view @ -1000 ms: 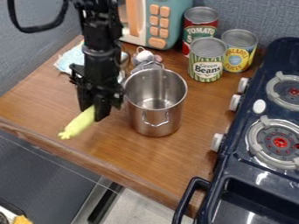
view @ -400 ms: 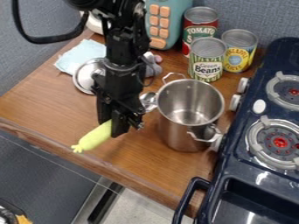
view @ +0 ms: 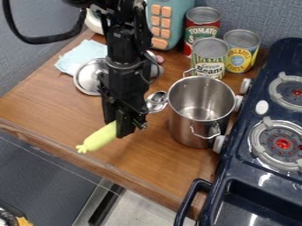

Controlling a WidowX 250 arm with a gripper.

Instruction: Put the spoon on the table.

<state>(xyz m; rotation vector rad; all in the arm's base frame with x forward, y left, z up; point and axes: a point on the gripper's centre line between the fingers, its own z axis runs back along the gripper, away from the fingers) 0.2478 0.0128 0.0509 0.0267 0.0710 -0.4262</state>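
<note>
The fingers (view: 124,127) clasped the spoon (view: 105,136) by its yellow-green handle, angled toward the surface's (view: 150,161) near edge, its metal bowl beside the pot (view: 189,131).

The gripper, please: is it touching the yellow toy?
Touching: the camera view shows the gripper closed on the upper end of the yellow toy.

Reads "TOMATO" across the red-and-green can (view: 201,33), with an "S" starting a partly hidden word below. Says "Green Beans" on the green-striped can (view: 209,54), just above the rim of the pot (view: 187,128). Appears to spell "PINEAPPLE" in an arch on the yellow-and-blue can (view: 239,54), above lettering too blurred to read.
</note>
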